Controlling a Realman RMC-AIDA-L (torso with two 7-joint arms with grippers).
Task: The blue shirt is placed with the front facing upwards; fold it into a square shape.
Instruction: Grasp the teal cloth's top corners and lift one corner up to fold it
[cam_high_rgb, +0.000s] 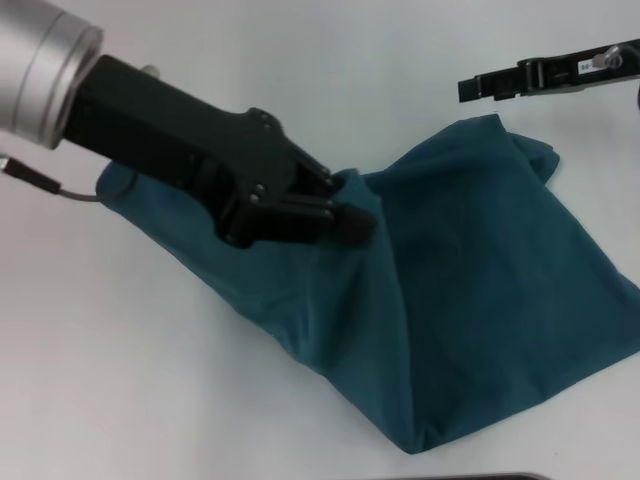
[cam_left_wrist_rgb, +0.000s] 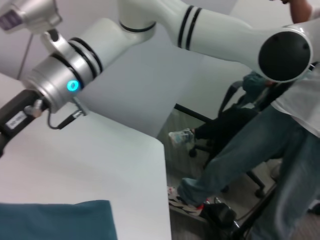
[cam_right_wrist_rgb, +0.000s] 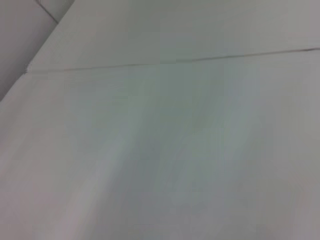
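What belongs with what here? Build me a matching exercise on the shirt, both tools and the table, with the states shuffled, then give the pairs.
Things:
1. blue shirt
2. left tool
3. right tool
4. table

States:
A. white, lying under everything else
B. past the shirt's far edge, clear of the cloth
C. closed on a raised fold of cloth
D. rumpled and partly gathered, not lying flat

Pairs: 1-D, 2-C, 3-B, 4-A

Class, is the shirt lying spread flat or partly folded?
Partly folded: the shirt lies bunched in overlapping layers, one edge pinched by the left hand.
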